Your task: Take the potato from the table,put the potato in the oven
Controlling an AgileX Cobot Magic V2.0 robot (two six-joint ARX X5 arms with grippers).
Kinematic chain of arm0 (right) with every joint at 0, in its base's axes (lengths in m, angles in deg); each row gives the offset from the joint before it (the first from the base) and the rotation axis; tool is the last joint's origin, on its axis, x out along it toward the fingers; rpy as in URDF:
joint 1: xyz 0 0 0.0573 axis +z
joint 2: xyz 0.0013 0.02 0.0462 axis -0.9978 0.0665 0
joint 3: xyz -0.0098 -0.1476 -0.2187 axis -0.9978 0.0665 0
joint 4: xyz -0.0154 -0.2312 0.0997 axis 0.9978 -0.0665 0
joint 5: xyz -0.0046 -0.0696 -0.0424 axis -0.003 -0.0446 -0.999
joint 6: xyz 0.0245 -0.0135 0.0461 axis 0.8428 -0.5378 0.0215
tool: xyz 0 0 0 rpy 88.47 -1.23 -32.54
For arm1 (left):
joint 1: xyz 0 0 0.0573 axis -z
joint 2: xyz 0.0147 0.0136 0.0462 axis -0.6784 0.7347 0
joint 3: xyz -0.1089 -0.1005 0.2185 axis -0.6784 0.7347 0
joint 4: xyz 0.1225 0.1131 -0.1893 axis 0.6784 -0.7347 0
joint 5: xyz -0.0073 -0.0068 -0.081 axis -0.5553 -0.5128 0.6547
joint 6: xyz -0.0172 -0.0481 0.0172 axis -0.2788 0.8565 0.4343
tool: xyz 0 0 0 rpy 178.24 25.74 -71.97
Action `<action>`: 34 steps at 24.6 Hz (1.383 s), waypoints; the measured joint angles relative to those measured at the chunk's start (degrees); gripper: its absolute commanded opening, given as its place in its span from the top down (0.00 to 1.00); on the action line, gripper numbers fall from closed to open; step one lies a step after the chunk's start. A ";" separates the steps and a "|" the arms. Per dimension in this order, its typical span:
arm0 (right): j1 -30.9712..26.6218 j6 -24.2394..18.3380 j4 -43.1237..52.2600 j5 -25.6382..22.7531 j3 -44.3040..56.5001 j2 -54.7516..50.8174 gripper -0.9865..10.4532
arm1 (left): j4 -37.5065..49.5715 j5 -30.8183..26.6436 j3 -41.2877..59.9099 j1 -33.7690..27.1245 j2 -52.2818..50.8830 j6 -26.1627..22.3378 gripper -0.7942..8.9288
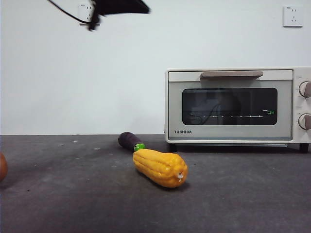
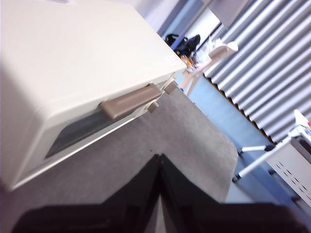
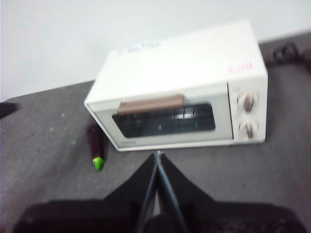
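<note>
In the front view, you had the oven (image 1: 233, 104) standing shut on the table (image 1: 73, 194), with the corn (image 1: 161, 167) and the eggplant (image 1: 130, 141) lying in front of it. The potato (image 1: 2, 166) showed only as an orange-brown sliver at the picture's edge, well apart from any gripper; one arm was just a black tip high up.

In the left wrist view, your left gripper (image 2: 159, 160) hung with its jaws together, the oven's handle (image 2: 130, 100) ahead of it.

In the right wrist view, your right gripper (image 3: 158, 158) was also closed on nothing, facing the oven door.

By my judgement, you had not yet begun: the door needed opening, and one gripper had to spread and reach the potato.
</note>
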 measured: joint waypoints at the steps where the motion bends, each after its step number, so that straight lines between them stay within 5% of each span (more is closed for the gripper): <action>1: 0.00 -1.01 -0.39 0.00 -1.46 0.28 0.91 | -0.35 -0.02 -3.23 0.90 2.93 -0.24 0.92; 9: 0.02 -4.20 -4.50 -0.02 -8.11 3.02 0.91 | -3.96 -0.57 -20.48 6.49 19.17 -2.64 0.92; 18: 0.00 -4.52 -6.08 -0.02 -9.09 3.45 0.91 | -4.24 -12.59 -29.90 11.02 27.17 -7.82 0.92; 28: 0.02 -4.55 -6.93 -0.04 -9.09 3.45 0.91 | -4.39 -28.02 -30.03 16.31 27.19 -25.24 0.92; 34: 0.02 -4.72 -7.08 -0.04 -9.09 3.45 0.91 | -4.26 -31.65 -30.03 17.00 27.96 -29.88 0.92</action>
